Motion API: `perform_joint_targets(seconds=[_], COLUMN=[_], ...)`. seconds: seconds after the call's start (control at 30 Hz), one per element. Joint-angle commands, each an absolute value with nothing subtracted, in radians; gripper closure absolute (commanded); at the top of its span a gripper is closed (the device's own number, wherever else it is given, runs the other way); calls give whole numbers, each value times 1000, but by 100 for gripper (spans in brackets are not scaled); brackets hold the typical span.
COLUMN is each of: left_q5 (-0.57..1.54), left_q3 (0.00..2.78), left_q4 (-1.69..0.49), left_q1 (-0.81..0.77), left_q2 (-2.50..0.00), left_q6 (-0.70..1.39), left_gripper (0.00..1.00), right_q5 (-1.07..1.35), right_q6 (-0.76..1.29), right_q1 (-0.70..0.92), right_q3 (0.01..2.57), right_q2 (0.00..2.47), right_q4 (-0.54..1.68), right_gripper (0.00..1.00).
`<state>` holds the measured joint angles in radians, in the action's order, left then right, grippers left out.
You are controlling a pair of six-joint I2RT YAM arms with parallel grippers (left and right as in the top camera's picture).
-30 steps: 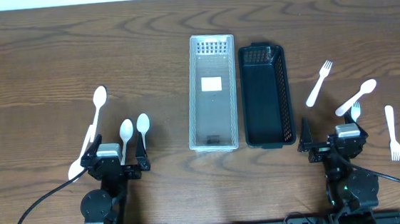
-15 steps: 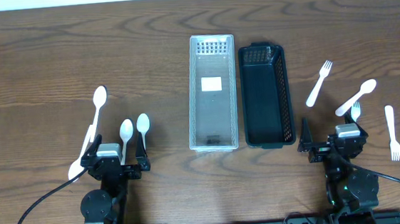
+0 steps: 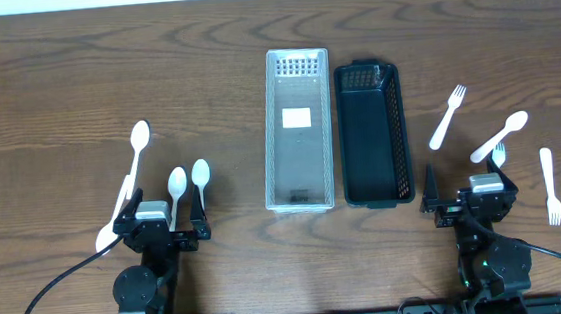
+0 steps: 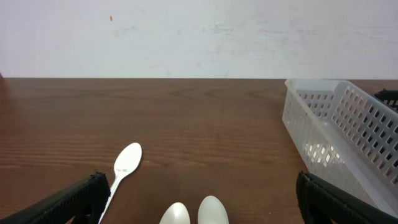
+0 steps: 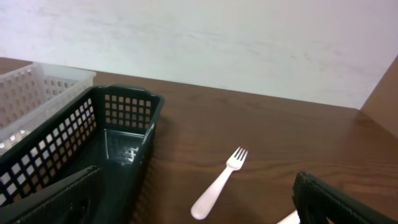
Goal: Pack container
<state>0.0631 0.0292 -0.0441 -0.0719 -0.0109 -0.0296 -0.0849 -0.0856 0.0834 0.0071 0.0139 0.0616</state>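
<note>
A clear white basket point(image 3: 298, 131) and a black basket point(image 3: 371, 135) stand side by side at the table's middle, both empty. Three white spoons point(image 3: 137, 148) point(image 3: 176, 185) point(image 3: 201, 178) lie at the left. White forks point(image 3: 447, 117) point(image 3: 550, 186) and a spoon point(image 3: 500, 137) lie at the right. My left gripper point(image 3: 163, 226) is open and empty just behind two spoon bowls point(image 4: 176, 214) point(image 4: 212, 210). My right gripper point(image 3: 468, 202) is open and empty, with a fork point(image 5: 219, 183) ahead of it and the black basket point(image 5: 74, 143) to its left.
Another white utensil point(image 3: 110, 226) lies partly under the left arm. A second fork point(image 3: 498, 155) lies under the right-hand spoon. The white basket's wall point(image 4: 339, 137) stands at the right of the left wrist view. Bare wood lies beyond both baskets.
</note>
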Motion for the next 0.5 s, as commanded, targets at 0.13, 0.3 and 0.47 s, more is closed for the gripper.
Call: perform_joint_targets(seconds=[0.13,0.3,0.47], left_q5=[60,60,70], left_q3=[4,76,281], left_q4=[-65,-143,-278], left_q1=[-69,-70,-70], left_q2=[-4,-25,-157], left_q6=[-21,80,92], left_gripper=[2,2,2], right_q5=[-33,83,110], right_q6=[-46,88,139], right_q1=[92,92,92], right_q3=[6,12,106], right_q2=[11,15,80], right_q4=[44,58,127], right_gripper=[1,1,1])
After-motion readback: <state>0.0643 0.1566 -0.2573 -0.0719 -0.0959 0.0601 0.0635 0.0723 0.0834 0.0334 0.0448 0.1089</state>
